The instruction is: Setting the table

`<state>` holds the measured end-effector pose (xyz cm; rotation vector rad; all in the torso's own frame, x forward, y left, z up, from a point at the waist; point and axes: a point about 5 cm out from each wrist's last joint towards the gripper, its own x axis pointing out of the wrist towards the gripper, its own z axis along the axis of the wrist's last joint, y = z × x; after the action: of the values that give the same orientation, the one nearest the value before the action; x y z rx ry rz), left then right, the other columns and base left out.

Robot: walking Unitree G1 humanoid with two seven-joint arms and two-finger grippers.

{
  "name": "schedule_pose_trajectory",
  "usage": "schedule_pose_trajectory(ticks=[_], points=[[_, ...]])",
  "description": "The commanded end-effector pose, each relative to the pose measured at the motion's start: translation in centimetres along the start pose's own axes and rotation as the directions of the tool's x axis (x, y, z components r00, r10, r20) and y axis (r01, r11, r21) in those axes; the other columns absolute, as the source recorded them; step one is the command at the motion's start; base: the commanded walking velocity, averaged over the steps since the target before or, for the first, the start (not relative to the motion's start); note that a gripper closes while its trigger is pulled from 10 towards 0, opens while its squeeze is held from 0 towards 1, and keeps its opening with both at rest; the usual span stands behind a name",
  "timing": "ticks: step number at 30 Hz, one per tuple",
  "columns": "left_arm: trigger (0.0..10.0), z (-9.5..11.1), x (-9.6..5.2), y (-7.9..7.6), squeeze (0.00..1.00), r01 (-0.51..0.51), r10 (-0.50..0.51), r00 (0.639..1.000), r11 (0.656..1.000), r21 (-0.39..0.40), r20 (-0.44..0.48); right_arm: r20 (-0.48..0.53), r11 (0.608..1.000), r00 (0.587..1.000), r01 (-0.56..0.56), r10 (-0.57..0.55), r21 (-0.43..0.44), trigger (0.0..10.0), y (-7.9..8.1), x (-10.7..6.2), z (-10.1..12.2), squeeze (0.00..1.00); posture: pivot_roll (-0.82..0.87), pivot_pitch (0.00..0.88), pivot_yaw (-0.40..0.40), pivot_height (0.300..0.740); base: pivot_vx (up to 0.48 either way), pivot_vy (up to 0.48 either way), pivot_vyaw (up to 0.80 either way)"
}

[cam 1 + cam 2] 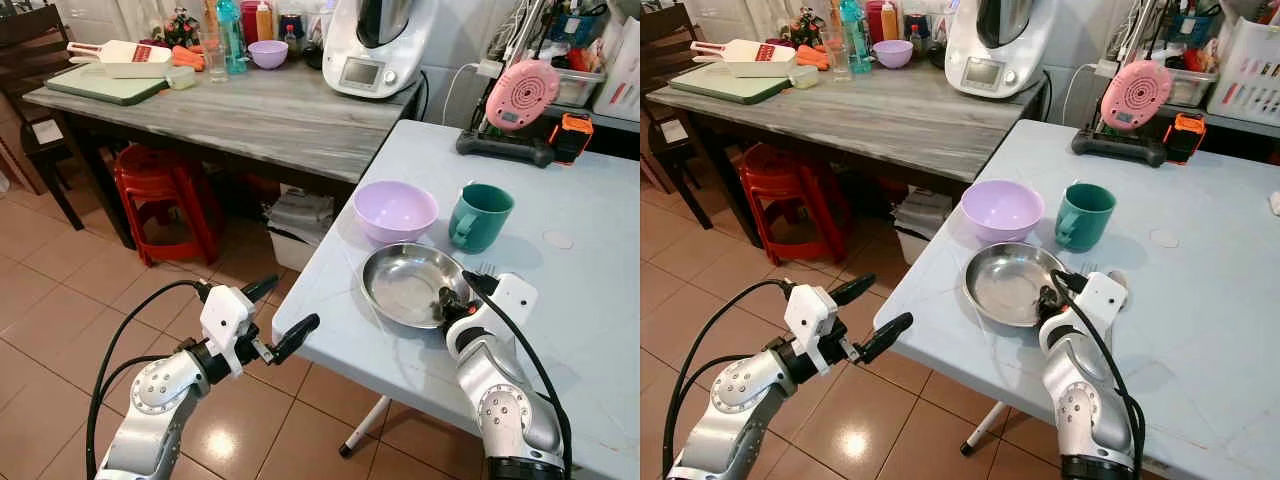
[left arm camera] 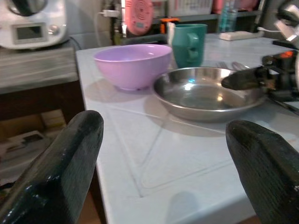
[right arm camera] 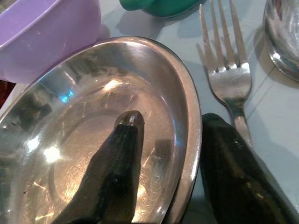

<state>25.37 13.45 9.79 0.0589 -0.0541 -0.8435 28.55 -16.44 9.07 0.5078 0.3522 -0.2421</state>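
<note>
A steel plate [image 1: 405, 285] lies flat near the front edge of the pale blue table [image 1: 590, 300]. Behind it stand a lilac bowl [image 1: 395, 210] and a teal mug [image 1: 480, 215]. A fork [image 3: 229, 79] and a spoon [image 3: 282, 37] lie just right of the plate. My right gripper [image 1: 455, 300] is open astride the plate's right rim, one finger inside the dish and one outside on the table. My left gripper [image 1: 290, 305] is open and holds nothing. It hovers off the table's left edge above the floor, pointing at the plate.
A grey wooden counter [image 1: 250, 115] at the back left carries a white kitchen machine [image 1: 372, 45], a cutting board, bottles and a small purple bowl. Red stools [image 1: 165, 195] stand under it. A pink device [image 1: 522, 95] stands on a black base at the table's far edge.
</note>
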Motion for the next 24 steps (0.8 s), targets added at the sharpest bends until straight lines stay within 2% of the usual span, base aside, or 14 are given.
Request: schedule_pose_trajectory(ticks=[1,11,12,13,14,24], points=[[10.0,0.2,-0.1,-0.2,0.0,0.036,-0.036,0.999,0.999,0.027,-0.009,-0.012,0.998,0.999,-0.041,0.041,0.046,10.0,1.4,-0.3,-0.2,0.0,-0.02,0.0,0.004,0.74,0.0,0.0,0.0],[10.0,0.1,-0.3,-0.4,0.0,0.07,-0.069,0.997,0.997,0.041,-0.019,-0.097,0.993,0.99,-0.099,0.105,0.068,10.0,2.6,-0.4,-1.3,0.0,-0.02,0.0,0.004,0.74,0.0,0.0,0.0],[10.0,0.1,-0.3,-0.4,0.0,0.07,-0.07,0.997,0.997,0.043,-0.019,-0.107,0.993,0.988,-0.099,0.107,0.071,8.7,2.6,-0.4,-1.5,0.0,-0.02,0.0,0.004,0.74,0.0,0.0,0.0],[10.0,0.1,-0.3,-0.5,0.0,0.072,-0.071,0.997,0.996,0.045,-0.019,-0.122,0.993,0.987,-0.096,0.104,0.07,2.1,2.6,-0.4,-1.7,0.0,-0.02,0.0,0.004,0.74,0.0,0.0,0.0],[10.0,0.1,-0.3,-0.5,0.0,0.073,-0.072,0.997,0.996,0.046,-0.02,-0.138,0.993,0.985,-0.09,0.099,0.069,0.0,2.5,-0.3,-1.9,0.0,-0.02,0.0,0.004,0.74,0.0,0.0,0.0],[10.0,0.2,-0.3,-0.7,0.0,0.086,-0.085,0.996,0.995,0.049,-0.023,-0.206,0.995,0.974,-0.084,0.091,0.046,0.0,1.9,-0.2,-2.8,0.0,-0.01,0.0,-0.002,0.74,0.0,0.0,0.0]])
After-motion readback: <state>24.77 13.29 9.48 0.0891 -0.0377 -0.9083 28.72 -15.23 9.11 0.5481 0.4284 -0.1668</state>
